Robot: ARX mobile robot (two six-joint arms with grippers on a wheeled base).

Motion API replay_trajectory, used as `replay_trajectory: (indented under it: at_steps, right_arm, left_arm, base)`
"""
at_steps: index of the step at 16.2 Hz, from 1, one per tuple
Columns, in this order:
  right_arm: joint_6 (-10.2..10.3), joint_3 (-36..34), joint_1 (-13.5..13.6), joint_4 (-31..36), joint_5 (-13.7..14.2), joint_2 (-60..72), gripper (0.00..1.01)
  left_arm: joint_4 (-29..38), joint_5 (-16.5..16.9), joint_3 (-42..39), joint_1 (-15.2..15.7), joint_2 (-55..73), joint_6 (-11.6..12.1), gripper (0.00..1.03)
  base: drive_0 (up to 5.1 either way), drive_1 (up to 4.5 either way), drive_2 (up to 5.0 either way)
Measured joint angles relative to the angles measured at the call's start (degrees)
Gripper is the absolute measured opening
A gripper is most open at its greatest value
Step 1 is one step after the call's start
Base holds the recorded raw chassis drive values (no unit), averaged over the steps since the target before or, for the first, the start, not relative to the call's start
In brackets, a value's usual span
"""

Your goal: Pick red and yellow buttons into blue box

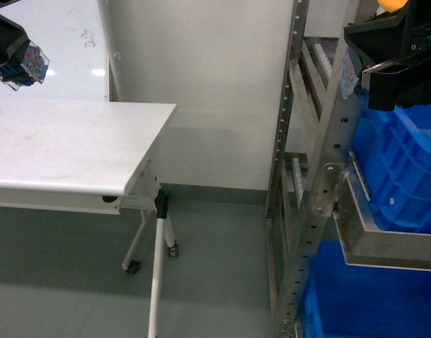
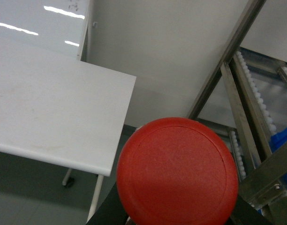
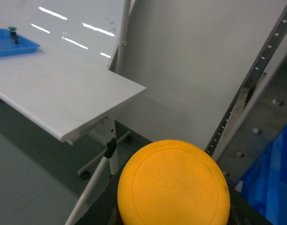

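Buttons in both grippers, rack at right

Red button fills the left gripper, clamped on it near the table's right edge. The right gripper grips the yellow button above the blue box on the rack. Open floor lies between table and rack. A green button stands in a blue tray on the table's far corner. Both jaws are hidden.

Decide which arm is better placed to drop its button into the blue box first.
Right. The right gripper with the yellow button hangs directly above the blue box; the left gripper, holding the red button, is far off by the white table.
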Motion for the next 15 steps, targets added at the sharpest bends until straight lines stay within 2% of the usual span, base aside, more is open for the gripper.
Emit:
replay_trajectory:
  at_steps: [15]
  right_arm:
    - [0.0,0.0,0.0,0.1,0.0,0.0,0.29]
  left_arm:
    - [0.3,0.0,0.0,-0.1,0.0,0.0,0.24]
  base:
    - [5.0,-2.36,-2.4]
